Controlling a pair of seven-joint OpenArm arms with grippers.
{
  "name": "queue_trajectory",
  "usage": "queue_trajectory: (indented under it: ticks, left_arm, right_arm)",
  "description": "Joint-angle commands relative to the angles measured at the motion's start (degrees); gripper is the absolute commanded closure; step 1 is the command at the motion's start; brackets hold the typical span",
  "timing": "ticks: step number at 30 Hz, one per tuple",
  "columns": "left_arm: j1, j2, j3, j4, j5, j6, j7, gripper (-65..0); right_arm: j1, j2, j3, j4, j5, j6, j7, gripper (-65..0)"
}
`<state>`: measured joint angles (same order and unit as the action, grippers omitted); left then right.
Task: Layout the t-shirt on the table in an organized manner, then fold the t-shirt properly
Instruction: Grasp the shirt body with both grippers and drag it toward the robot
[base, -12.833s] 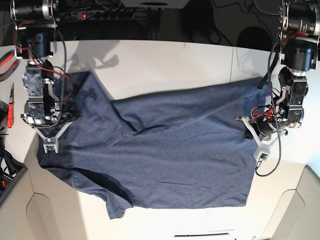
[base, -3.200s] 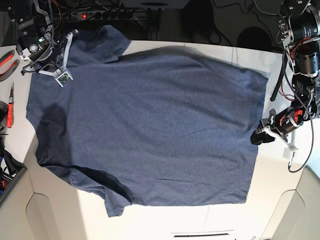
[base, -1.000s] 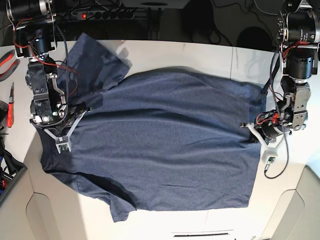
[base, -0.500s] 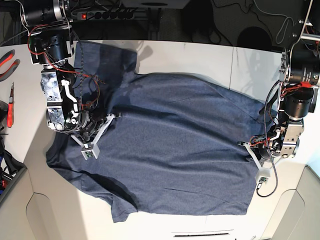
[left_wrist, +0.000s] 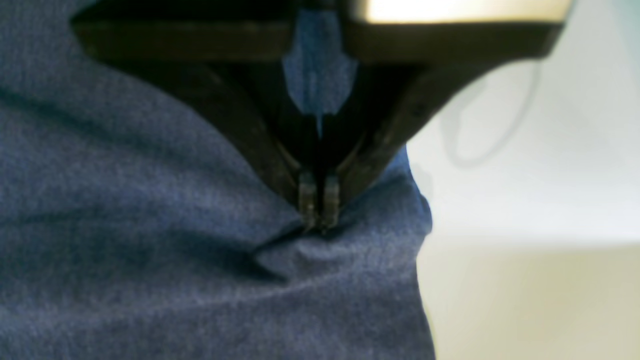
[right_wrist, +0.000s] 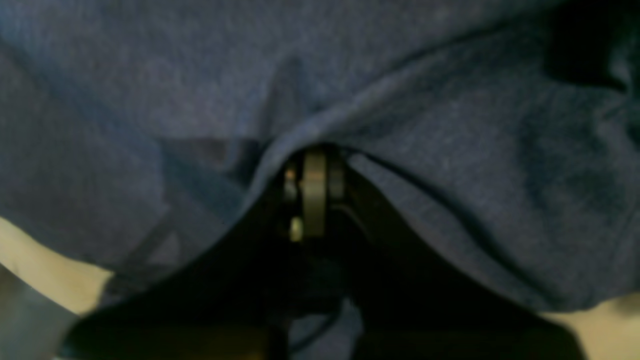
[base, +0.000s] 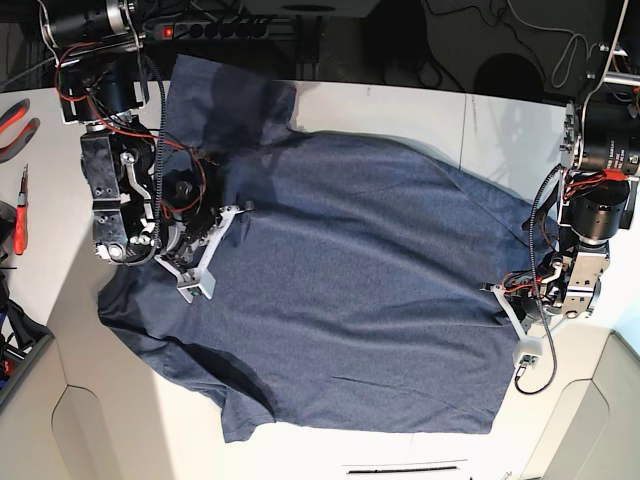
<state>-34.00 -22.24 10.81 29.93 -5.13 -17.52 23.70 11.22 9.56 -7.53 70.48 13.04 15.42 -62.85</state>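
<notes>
The dark navy t-shirt (base: 350, 290) lies spread over most of the white table (base: 400, 110), plain side up, with one sleeve hanging over the far edge at upper left. At the shirt's left part my right gripper (base: 205, 250) is shut on a raised fold; in the right wrist view the cloth (right_wrist: 425, 100) drapes over the closed tips (right_wrist: 312, 160). My left gripper (base: 503, 293) pinches the shirt's right edge. The left wrist view shows its tips (left_wrist: 318, 210) closed on puckered fabric (left_wrist: 150, 250) beside bare table (left_wrist: 525, 150).
Red-handled tools (base: 18, 215) and pliers (base: 12, 118) lie at the table's left edge. A power strip (base: 220, 28) and cables run behind the far edge. The front corners of the table are cut at an angle (base: 600, 400).
Over the last second my right gripper has carried its fold of shirt toward the table's middle, and the left side of the shirt has bunched and shifted with it. The left gripper has moved slightly toward the front, keeping its grip.
</notes>
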Motion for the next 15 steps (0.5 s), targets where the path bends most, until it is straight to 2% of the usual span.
queue_trajectory:
  ticks: [1,6,15]
  left_arm:
    - [-1.5,-0.8,-0.1,0.4,0.3,0.4,0.5,0.0]
    - [-1.3,-0.8,-0.1,0.4,0.3,0.4,0.7,0.0]
    - [-1.4,-0.8,-0.1,0.4,0.2,0.4,0.8,0.0]
  right_arm:
    - [-0.5,1.7,0.0,0.2,-4.2,-1.5,-3.7,0.0]
    - [-0.5,4.2,0.1,3.5,-9.2,-4.2,-3.6,0.0]
    - [-0.2,4.4,0.1,5.2,-16.2,-9.3,0.2,0.0]
